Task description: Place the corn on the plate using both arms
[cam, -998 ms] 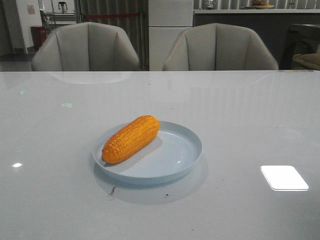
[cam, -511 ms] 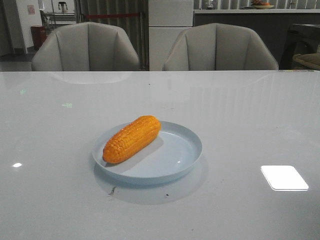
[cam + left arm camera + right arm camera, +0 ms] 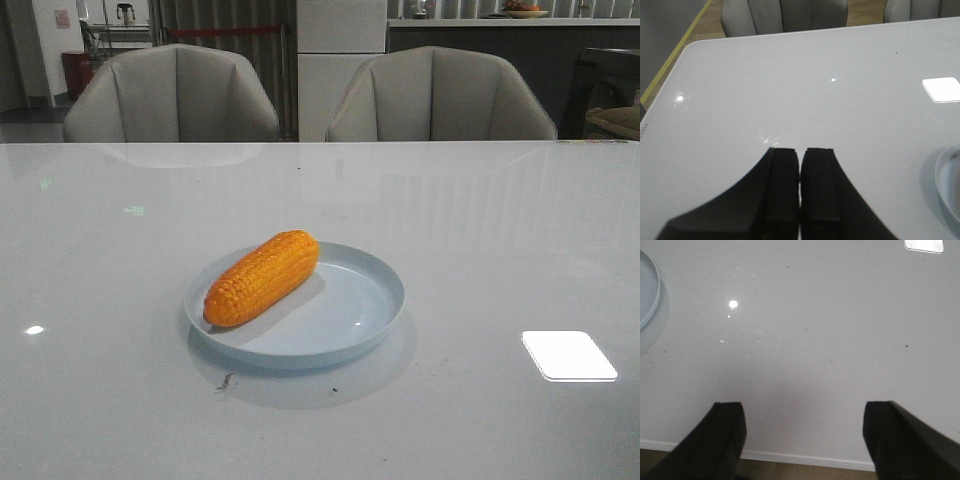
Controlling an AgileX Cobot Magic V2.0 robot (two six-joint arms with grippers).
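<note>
The corn (image 3: 262, 278) has rocked slightly on the plate (image 3: 350, 320) since a moment ago, settling back toward its near-left rim.

It lies diagonally across the plate's left half on the surface (image 3: 480, 250), well apart from both arms. The left end effector (image 3: 800, 185) is pinched closed on nothing; the right end effector (image 3: 804, 435) stands spread wide, the plate's edge off to its side.

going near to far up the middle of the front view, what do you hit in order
plate's near rim → corn lying on the plate → bare white table → two grey chairs behind the far edge → dim room beyond
</note>
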